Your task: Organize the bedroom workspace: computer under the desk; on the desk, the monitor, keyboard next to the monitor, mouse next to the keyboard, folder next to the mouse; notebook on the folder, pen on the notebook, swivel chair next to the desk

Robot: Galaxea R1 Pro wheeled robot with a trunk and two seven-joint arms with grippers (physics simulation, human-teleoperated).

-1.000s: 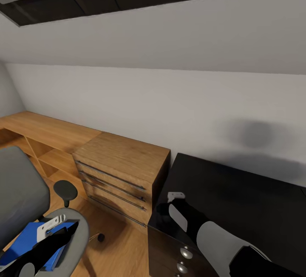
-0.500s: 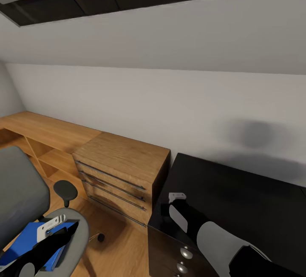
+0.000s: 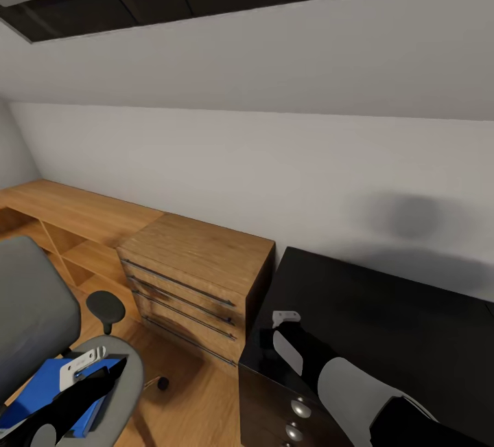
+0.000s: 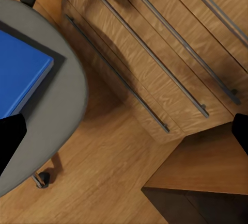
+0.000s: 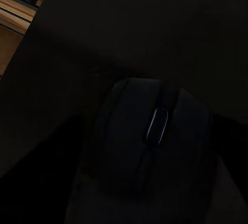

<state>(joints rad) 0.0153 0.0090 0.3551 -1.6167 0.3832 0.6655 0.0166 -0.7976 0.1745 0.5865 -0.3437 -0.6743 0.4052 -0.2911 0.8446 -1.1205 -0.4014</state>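
Observation:
The grey swivel chair (image 3: 27,310) stands at the lower left, with the blue folder (image 3: 38,388) lying on its seat (image 4: 57,131). My left gripper (image 3: 110,368) hovers open over the seat's edge, just beside the folder (image 4: 20,69), with nothing between its fingers. The black desk (image 3: 384,323) fills the lower right. My right gripper (image 3: 264,337) is low over the desk's near left corner. Seen from the right wrist, the black mouse (image 5: 150,141) sits between its fingers against the dark desk top (image 5: 129,28). The computer, monitor, keyboard, notebook and pen are out of view.
A low light-wood cabinet (image 3: 199,268) with long bar handles (image 4: 170,53) stands between the chair and the desk. A wooden shelf unit (image 3: 62,220) runs along the wall at the left. The desk's drawer unit (image 3: 295,413) with round knobs is below my right arm. Wooden floor (image 4: 103,182) lies between.
My right gripper has sunk a hair toward the desk top. Nothing else has moved.

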